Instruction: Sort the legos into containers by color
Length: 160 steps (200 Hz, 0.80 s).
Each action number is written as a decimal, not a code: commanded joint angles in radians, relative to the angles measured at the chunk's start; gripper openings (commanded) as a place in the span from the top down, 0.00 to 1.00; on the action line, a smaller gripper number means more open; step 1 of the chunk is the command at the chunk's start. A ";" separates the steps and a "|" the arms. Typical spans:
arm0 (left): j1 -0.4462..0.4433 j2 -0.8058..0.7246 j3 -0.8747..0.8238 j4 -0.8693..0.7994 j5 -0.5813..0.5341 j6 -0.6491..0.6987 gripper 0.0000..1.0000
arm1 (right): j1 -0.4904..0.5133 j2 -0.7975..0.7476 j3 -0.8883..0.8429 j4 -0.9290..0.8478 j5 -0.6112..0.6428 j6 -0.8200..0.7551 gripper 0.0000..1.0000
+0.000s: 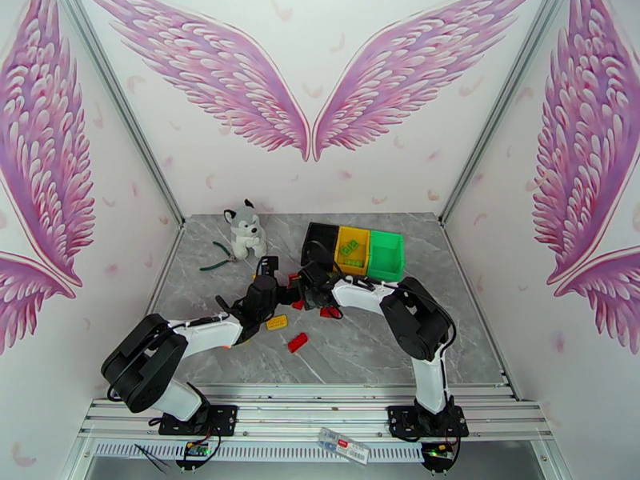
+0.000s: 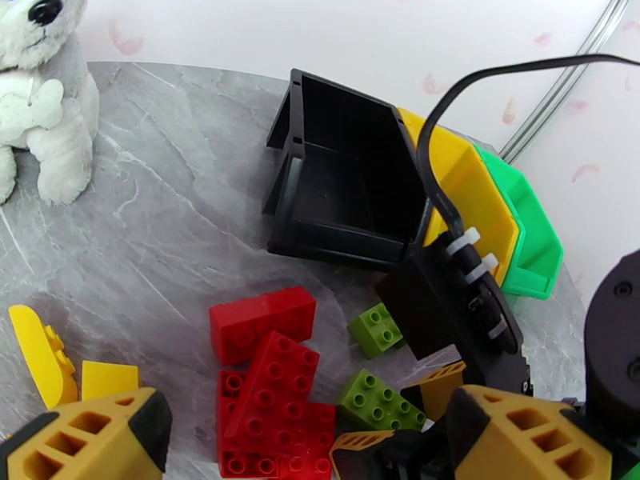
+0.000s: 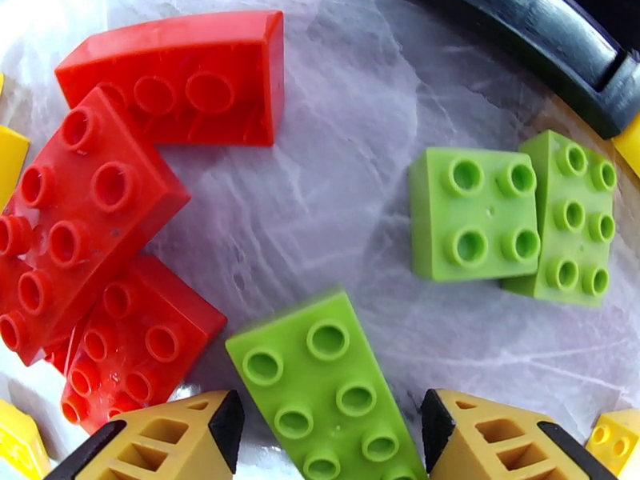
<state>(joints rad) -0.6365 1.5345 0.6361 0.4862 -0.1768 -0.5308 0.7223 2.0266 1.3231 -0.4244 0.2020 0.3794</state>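
Loose legos lie mid-table in front of the containers, a joined black (image 1: pixel 320 236), yellow (image 1: pixel 353 248) and green bin (image 1: pixel 386 254). My right gripper (image 3: pixel 332 430) is down on the table with its jaws either side of a light green brick (image 3: pixel 324 370), a slim gap showing at each pad. Two more green bricks (image 3: pixel 472 214) lie just beyond it, and three red bricks (image 3: pixel 80 210) are stacked loosely to the left. My left gripper (image 2: pixel 308 454) hovers wide open over the red bricks (image 2: pixel 262 322), holding nothing. Yellow pieces (image 2: pixel 36 354) lie at its left.
A plush husky (image 1: pixel 244 228) sits at the back left with green-handled pliers (image 1: pixel 214 263) beside it. A yellow brick (image 1: pixel 277 322) and a red brick (image 1: pixel 298 342) lie apart nearer the arms. The two wrists are close together over the pile. The black bin (image 2: pixel 344 186) looks empty.
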 commanded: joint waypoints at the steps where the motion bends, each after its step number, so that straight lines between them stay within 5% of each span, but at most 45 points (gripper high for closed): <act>1: 0.004 -0.030 -0.011 0.029 0.004 -0.008 0.04 | -0.023 0.037 0.018 -0.013 0.013 -0.006 0.42; 71: 0.003 0.027 0.051 0.000 0.021 0.004 0.05 | -0.060 -0.088 -0.095 0.041 -0.059 0.008 0.71; 160: -0.041 0.163 0.276 -0.020 0.055 0.102 0.01 | -0.296 -0.282 -0.171 0.145 -0.104 0.076 0.80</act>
<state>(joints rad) -0.6628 1.6634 0.8307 0.4656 -0.1429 -0.4870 0.5053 1.7588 1.1381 -0.3305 0.1108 0.4084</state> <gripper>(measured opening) 0.982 0.355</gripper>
